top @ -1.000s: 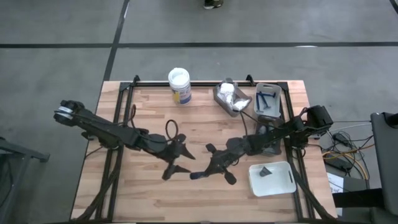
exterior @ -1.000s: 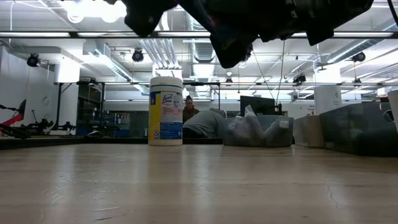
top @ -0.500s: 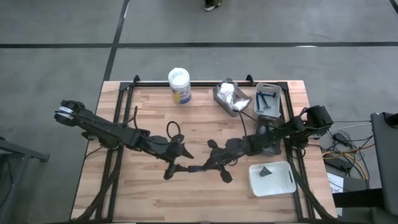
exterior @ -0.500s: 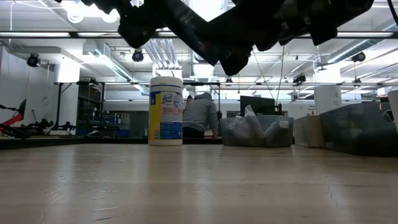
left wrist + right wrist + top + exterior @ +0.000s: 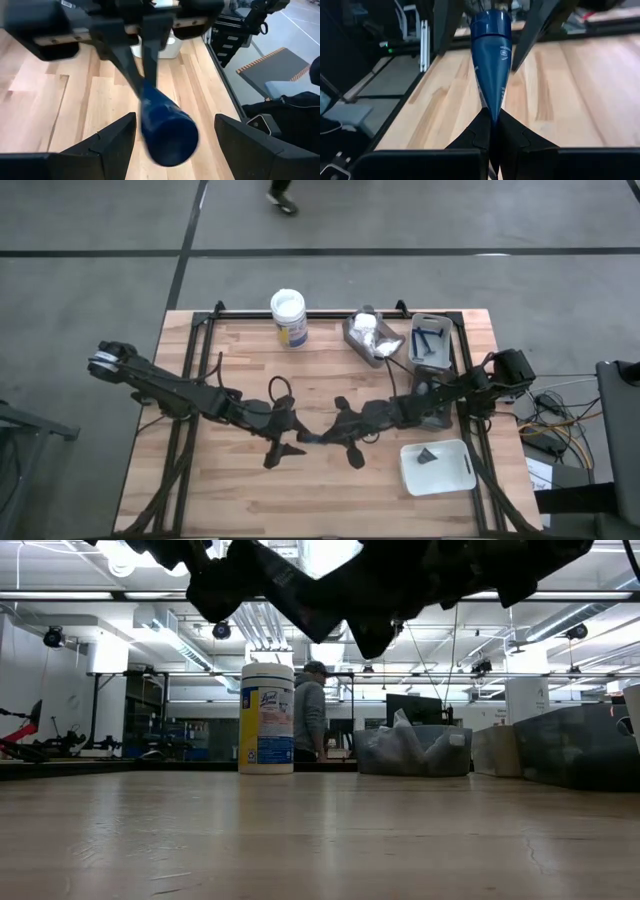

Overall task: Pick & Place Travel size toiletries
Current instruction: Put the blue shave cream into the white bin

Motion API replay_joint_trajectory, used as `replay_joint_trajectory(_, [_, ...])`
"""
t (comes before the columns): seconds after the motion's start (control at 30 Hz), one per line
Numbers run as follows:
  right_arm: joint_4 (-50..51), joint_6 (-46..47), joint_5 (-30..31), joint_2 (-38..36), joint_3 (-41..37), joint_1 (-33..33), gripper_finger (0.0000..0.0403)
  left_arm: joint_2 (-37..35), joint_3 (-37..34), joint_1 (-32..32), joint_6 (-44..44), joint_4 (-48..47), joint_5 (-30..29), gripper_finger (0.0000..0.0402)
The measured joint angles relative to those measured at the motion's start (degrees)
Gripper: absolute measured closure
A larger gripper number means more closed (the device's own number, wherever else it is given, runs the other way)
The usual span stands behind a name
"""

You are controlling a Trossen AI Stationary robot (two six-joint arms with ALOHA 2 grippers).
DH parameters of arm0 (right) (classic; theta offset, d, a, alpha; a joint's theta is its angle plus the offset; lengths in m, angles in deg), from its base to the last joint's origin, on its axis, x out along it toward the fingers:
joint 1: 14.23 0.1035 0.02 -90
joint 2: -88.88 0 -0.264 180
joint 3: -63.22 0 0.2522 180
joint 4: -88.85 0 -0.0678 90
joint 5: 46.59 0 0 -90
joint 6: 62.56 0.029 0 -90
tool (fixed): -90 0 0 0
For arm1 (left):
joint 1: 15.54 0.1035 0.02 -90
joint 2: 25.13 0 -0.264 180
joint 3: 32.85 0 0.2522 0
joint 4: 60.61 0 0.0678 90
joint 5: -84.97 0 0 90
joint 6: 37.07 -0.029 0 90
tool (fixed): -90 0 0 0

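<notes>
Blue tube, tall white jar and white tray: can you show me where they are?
Blue tube (image 5: 491, 60), right wrist view, middle of its body.
White jar (image 5: 288, 308), high view, its lid.
White tray (image 5: 450, 473), high view, bare floor.

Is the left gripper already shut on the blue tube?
No: in the left wrist view the left gripper's fingers stand wide apart around the blue tube, which the right gripper pinches.

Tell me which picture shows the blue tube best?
The right wrist view: the blue tube fills the middle, its flat end pinched in the right gripper. The left wrist view shows its round cap end, blurred, between the left gripper's open fingers. The high view shows only a dark sliver. The low view shows no blue.
</notes>
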Motion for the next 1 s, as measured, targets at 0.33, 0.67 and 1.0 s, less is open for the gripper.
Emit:
replay_joint_trajectory(0.33, [0.27,1.40,-0.16,0.04,0.55,-0.28,0.0393,0.00,0.00,0.00,-0.70,-0.95,-8.14,0.0139])
replay_joint_trajectory(0.67, [0.39,1.34,0.27,0.04,1.18,-0.59,0.0392,-0.02,0.02,-0.02,-0.70,-0.84,-9.39,0.0203])
replay_joint_trajectory(1.0, [0.35,1.28,0.10,0.04,1.16,-0.67,0.0366,-0.02,0.02,-0.02,-1.49,-0.81,-9.43,0.0274])
